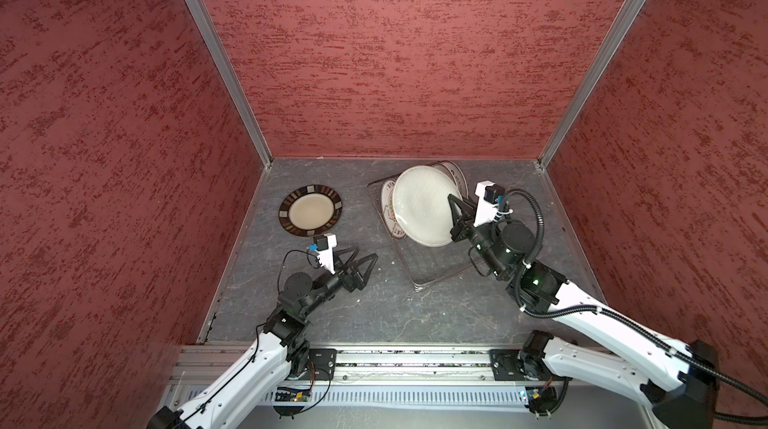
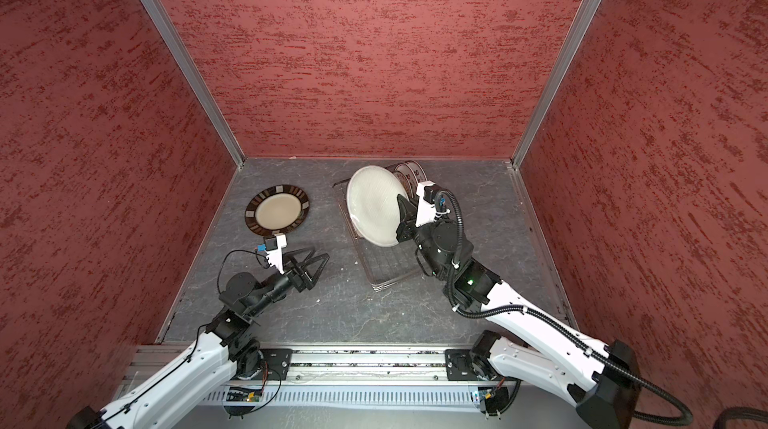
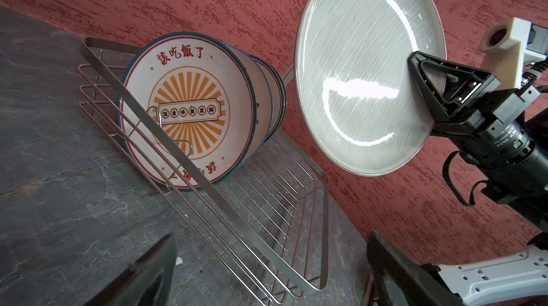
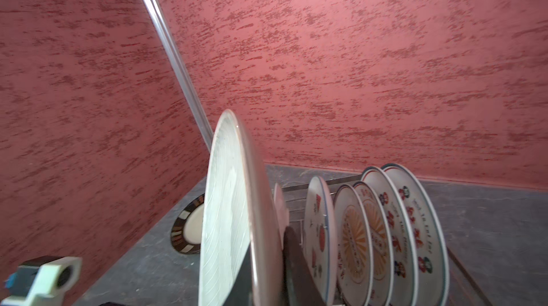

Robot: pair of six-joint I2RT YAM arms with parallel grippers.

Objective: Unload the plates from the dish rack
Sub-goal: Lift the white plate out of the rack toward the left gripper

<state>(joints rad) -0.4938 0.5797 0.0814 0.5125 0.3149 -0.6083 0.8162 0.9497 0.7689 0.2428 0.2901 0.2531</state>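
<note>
Above silver wire dish rack (image 1: 440, 273), tabletop's (image 1: 374, 314) far edge: plain off-white ribbed plate (image 1: 424, 206), clamped by right gripper (image 1: 452, 201). Left edge: dark-rimmed plate (image 1: 309, 210), unloaded flat. Racked: about five printed plates (image 4: 370, 245). Idle left gripper (image 1: 365, 253): spread, empty.

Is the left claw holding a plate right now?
No: the left claw stands open and empty; the off-white plate is clamped in the right claw.
</note>
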